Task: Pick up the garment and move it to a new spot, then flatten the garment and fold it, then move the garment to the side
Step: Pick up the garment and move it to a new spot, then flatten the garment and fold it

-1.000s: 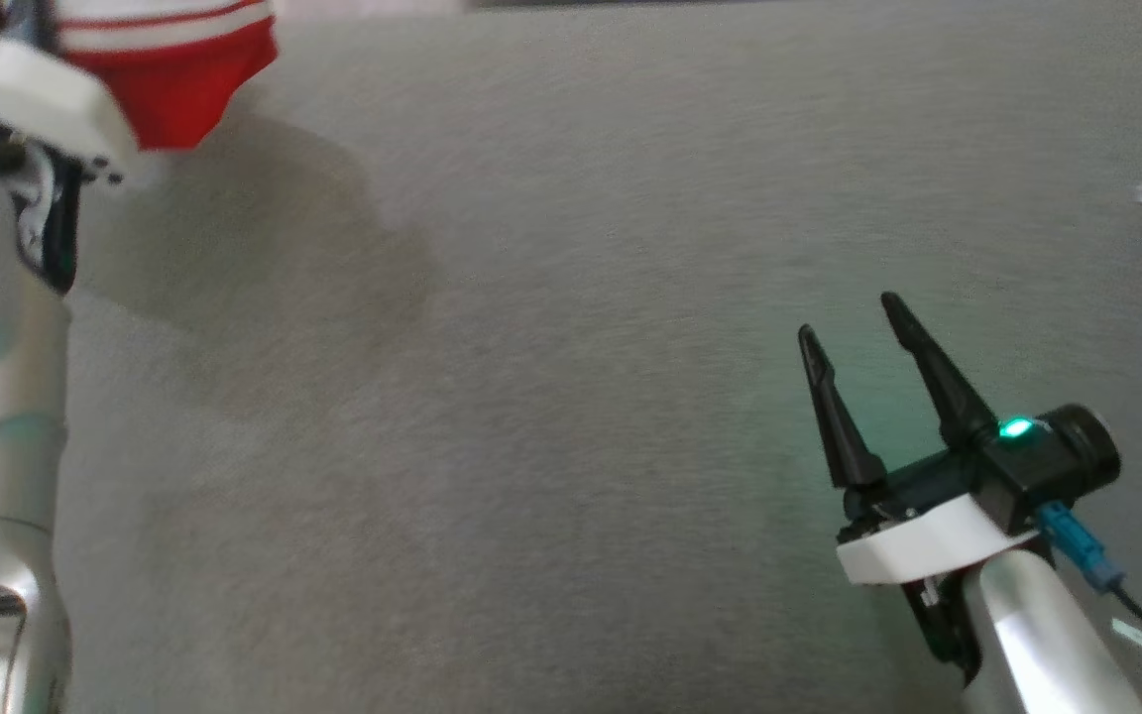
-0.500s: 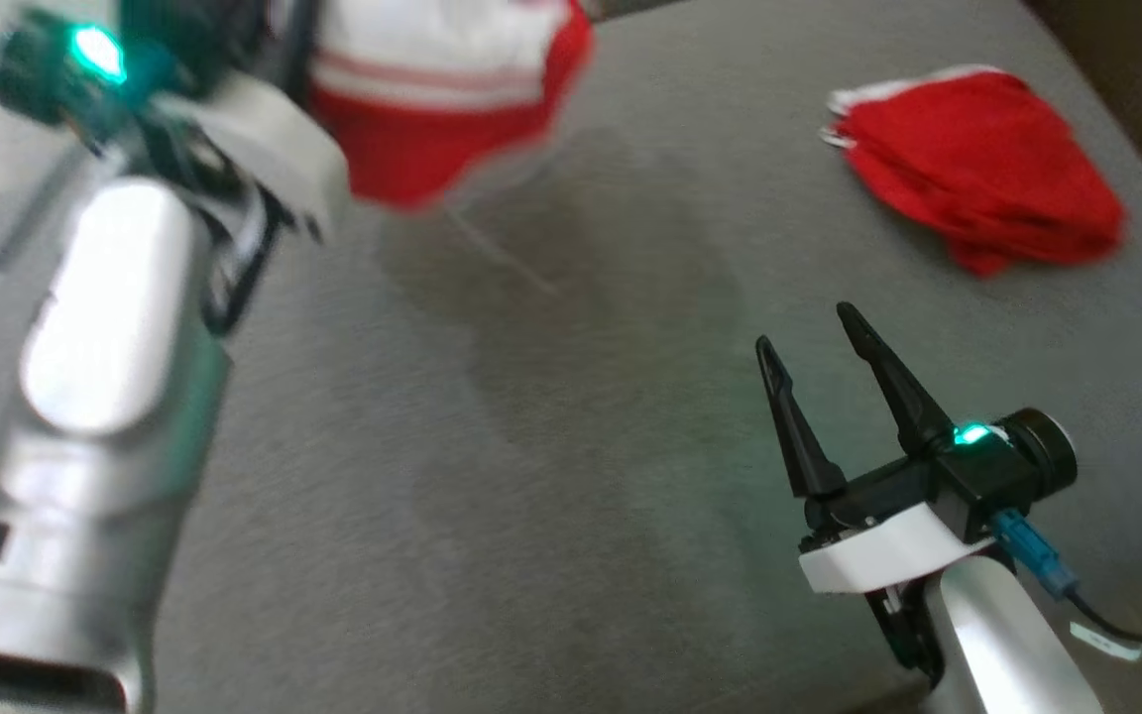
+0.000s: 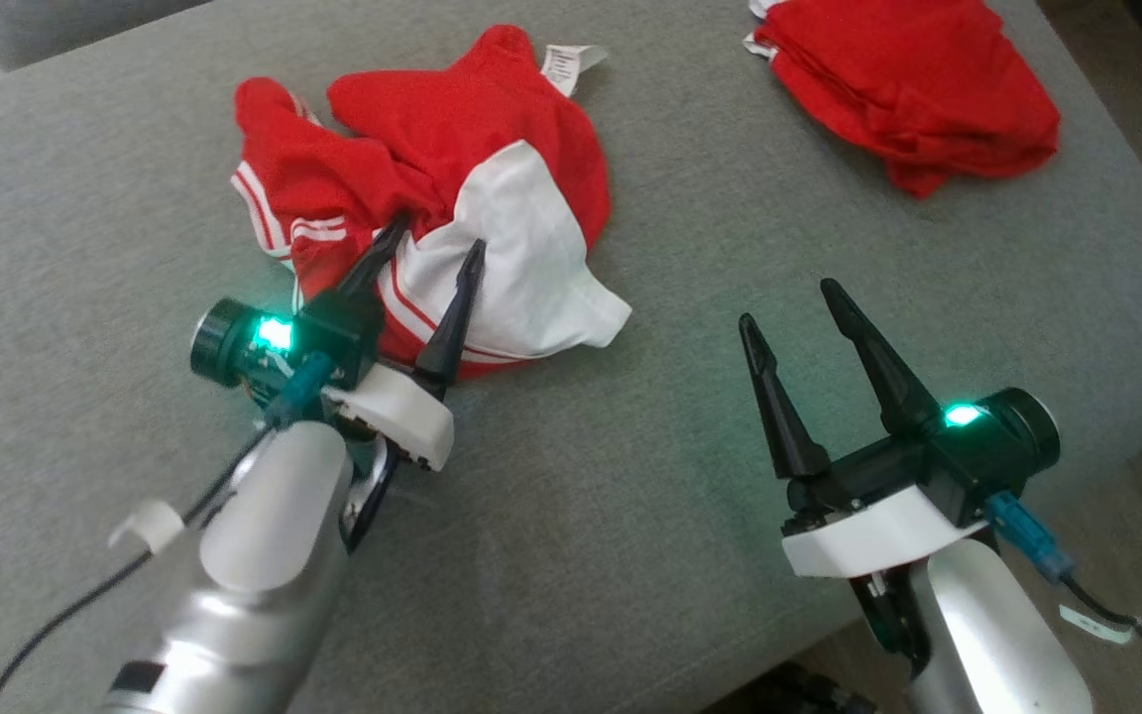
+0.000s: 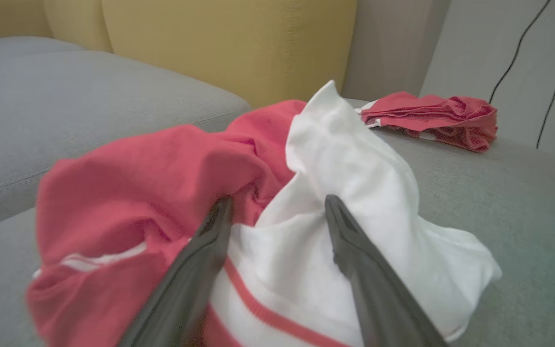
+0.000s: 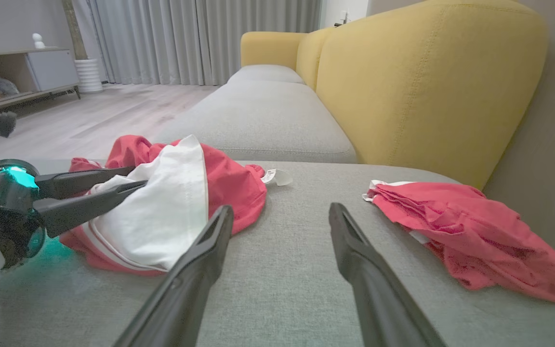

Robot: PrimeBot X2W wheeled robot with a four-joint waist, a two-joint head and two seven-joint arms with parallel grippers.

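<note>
Left gripper (image 3: 435, 243) first: on my feed its two dark fingers (image 3: 452, 307) stand well apart, stretched out low over the garment (image 3: 492, 109) with nothing pinched between them. From the left wrist view the gripper (image 4: 277, 209) has one finger lying along the red cloth and the other along the white panel, and a fold of the garment (image 4: 354, 159) bulges up in the gap. I read that as wide open with no hold on anything. The garment itself is a crumpled red and white heap with thin stripes along its edges. It sits on the grey seat cushion (image 3: 630, 496) toward my left, and a small white label (image 3: 566, 64) sticks out at its far edge. My right gripper (image 3: 789, 305) is well apart from the heap, low on the right. Its fingers are spread as wide and empty, and the right wrist view has it (image 5: 281, 211) pointing along bare cushion (image 5: 277, 270), with the garment (image 5: 171, 202) off to one side. Farther out, at the far right of the same cushion, a second red pile (image 3: 918, 89) lies loosely folded with a bit of white trim showing, clear of both grippers. Behind it rises the yellow backrest (image 5: 427, 82), and the grey seat runs on beyond that.
</note>
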